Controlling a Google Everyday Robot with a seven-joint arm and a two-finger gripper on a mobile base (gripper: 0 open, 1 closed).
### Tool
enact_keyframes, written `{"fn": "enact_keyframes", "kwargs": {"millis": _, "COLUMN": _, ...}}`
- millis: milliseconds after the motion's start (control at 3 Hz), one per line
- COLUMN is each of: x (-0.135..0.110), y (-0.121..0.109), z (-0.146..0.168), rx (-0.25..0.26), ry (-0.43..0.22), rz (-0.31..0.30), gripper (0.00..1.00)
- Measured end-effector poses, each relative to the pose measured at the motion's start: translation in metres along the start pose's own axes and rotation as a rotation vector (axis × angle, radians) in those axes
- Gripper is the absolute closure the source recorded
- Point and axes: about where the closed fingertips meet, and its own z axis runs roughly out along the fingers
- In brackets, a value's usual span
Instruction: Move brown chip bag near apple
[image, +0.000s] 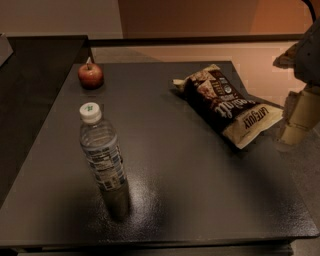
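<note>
Gripper (296, 117): seen at the right edge of the view, just beside the near-right end of the brown chip bag (227, 105) and slightly outboard of it. It appeared as tan, blocky parts hanging below a grey arm section. Whether it was released or clenched: released. Whether it touched the bag could not be settled; nothing was visibly held in it.

Brown chip bag: lay flat on the dark table (200, 200). Its long axis ran diagonally, from a crinkled cream-tan end at the far left to a second cream-tan end at the near right. White script lettering showed on the dark brown middle. The near-right end reached the table's right edge.

Apple (90, 75): red, round, stem up. It sat well apart from the bag, far to the bag's left and a little farther back, near the table's far-left corner. A wide stretch of bare table top separated the two.

Water bottle (102, 155): clear plastic, white cap (90, 112), paper label around the middle. It stood upright, left of the bag and nearer the camera, on the same side as the apple. It was well apart from the bag.

Table surface: a dull sheen showed in front of the bag, towards the near edge.
</note>
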Motion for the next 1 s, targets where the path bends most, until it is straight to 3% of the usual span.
{"fn": "enact_keyframes", "kwargs": {"millis": 333, "x": -0.001, "y": -0.001, "z": 0.000, "rx": 0.002, "ry": -0.005, "rz": 0.002, "gripper": 0.00}}
{"fn": "enact_keyframes", "kwargs": {"millis": 1000, "x": -0.024, "y": -0.039, "z": 0.039, "rx": 0.005, "ry": -0.108, "rz": 0.065, "gripper": 0.00}}
